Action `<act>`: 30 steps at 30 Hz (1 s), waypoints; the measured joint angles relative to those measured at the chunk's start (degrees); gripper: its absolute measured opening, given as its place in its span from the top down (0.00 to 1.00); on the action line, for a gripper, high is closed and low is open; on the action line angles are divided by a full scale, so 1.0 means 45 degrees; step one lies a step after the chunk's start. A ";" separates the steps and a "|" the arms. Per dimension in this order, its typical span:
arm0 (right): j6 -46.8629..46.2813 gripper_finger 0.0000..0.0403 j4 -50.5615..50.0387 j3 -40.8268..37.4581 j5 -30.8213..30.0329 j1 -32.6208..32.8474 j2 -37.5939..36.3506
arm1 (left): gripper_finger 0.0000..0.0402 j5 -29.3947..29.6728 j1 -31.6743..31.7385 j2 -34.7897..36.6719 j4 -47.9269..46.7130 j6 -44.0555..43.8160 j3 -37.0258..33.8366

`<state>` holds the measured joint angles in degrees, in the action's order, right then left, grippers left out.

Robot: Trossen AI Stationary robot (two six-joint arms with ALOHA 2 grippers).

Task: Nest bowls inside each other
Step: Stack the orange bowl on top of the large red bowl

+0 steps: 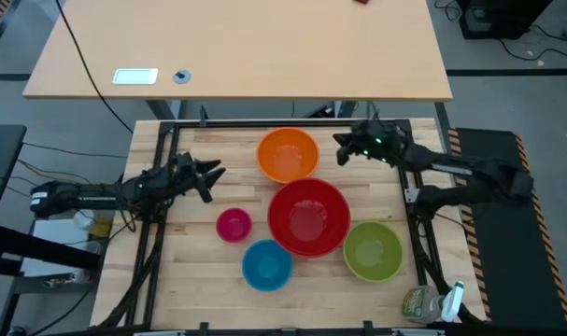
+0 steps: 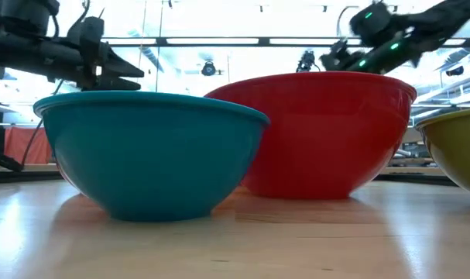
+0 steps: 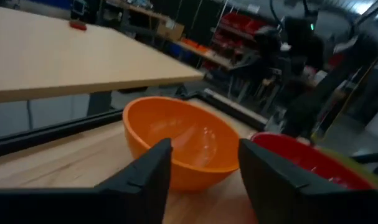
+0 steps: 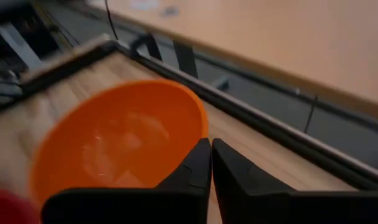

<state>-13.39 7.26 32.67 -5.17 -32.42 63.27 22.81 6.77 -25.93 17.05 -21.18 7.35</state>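
On the wooden table (image 1: 171, 266) five bowls sit separately, none nested. At the centre is the large red bowl (image 1: 308, 217), the biggest of the set. The orange bowl (image 1: 288, 154) stands just beyond it toward the table's far edge, the green bowl (image 1: 373, 250) just beside it on the right, the blue bowl (image 1: 267, 264) at its near left, and the small pink bowl (image 1: 233, 225) a little farther left. In the low view the blue bowl (image 2: 153, 151) and red bowl (image 2: 324, 132) fill the foreground (the green one only peeks in at the edge).

The left gripper (image 1: 211, 175) hangs left of the orange bowl, clear of it — its fingers (image 3: 145, 177) are about half open and hold nothing. The right gripper (image 1: 342, 149) hovers just right of the orange bowl's rim, fingers (image 4: 195, 168) pressed nearly together and empty.

Beyond the work surface stands a tan desk (image 1: 264, 56) — a phone (image 1: 135, 77) lies on it.
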 joint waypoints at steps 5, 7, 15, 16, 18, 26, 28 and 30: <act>0.0020 0.82 -0.0365 0.1261 0.0841 -0.0788 0.2590 | 0.46 -0.0024 0.0313 -0.1204 -0.1743 0.0639 0.1493; 0.0015 0.75 -0.0476 0.1809 0.1246 -0.0877 0.3436 | 0.45 -0.0029 0.0340 -0.1667 -0.2301 0.0658 0.2070; 0.0207 0.53 -0.4153 0.5101 0.1609 -0.0661 0.6147 | 0.45 -0.0034 -0.0284 -0.2887 -0.3537 0.0557 0.3255; 0.0295 0.52 -0.4462 0.5516 0.1669 -0.0629 0.6405 | 0.45 -0.0034 -0.0372 -0.2949 -0.3545 0.0552 0.3307; 0.0334 0.53 -0.4917 0.6181 0.1780 -0.0584 0.6881 | 0.45 -0.0035 -0.0489 -0.3008 -0.3522 0.0523 0.3394; 0.0690 0.62 -0.6269 0.8097 0.1739 -0.0556 0.8725 | 0.45 -0.0029 -0.0223 -0.3003 -0.3348 0.0221 0.3401; 0.0757 0.66 -0.6568 0.8310 0.1807 -0.0502 0.9074 | 0.45 -0.0029 -0.0080 -0.2984 -0.3228 0.0244 0.3401; 0.0954 0.71 -0.6761 0.8452 0.1832 -0.0430 0.9316 | 0.45 -0.0016 0.0003 -0.2983 -0.3182 0.0289 0.3401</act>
<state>-9.10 -23.16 70.70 3.07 -34.35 105.19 22.74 6.78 -39.35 2.74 -19.88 22.65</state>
